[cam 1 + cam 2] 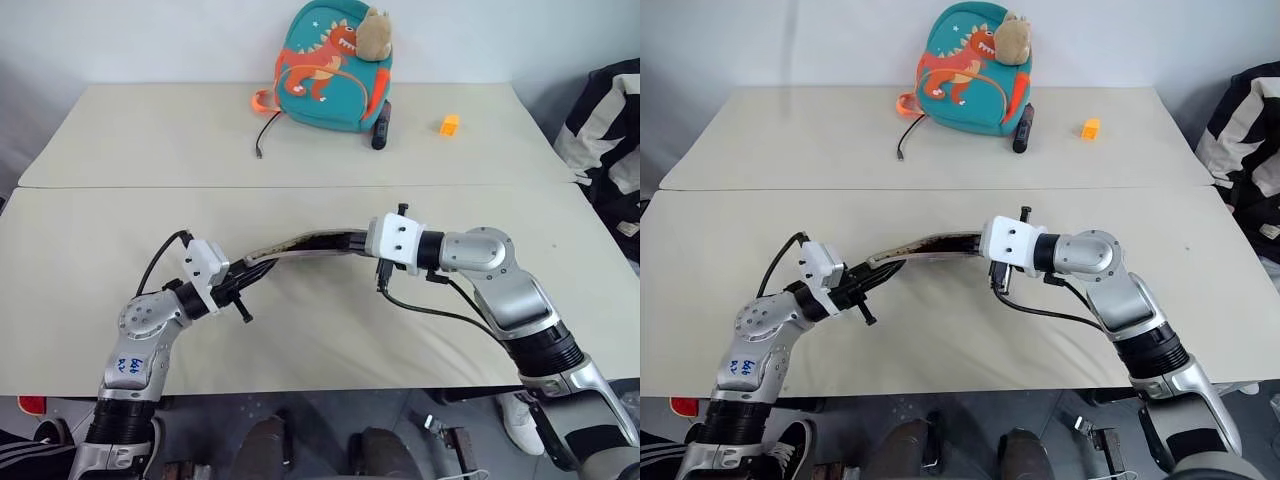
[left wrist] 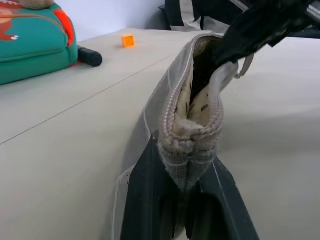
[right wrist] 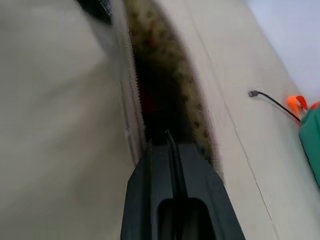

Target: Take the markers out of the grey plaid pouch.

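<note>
The grey plaid pouch (image 1: 300, 245) hangs stretched between my two grippers just above the near table, its zipper open and its spotted lining (image 2: 200, 102) showing. My left gripper (image 2: 185, 165) is shut on the pouch's near end, pinching the fabric below the zipper. From the other side my right gripper (image 3: 157, 137) reaches into the open mouth with its fingers shut together. I cannot tell whether anything is between them. The markers are hidden in the dark inside; only a faint red patch (image 3: 142, 97) shows there.
On the far table stand a teal dinosaur backpack (image 1: 335, 65) with a plush toy on top, a thick black stick (image 1: 381, 130), a small orange block (image 1: 450, 124) and a black cable (image 1: 265, 135). Striped fabric (image 1: 610, 120) lies at the right edge.
</note>
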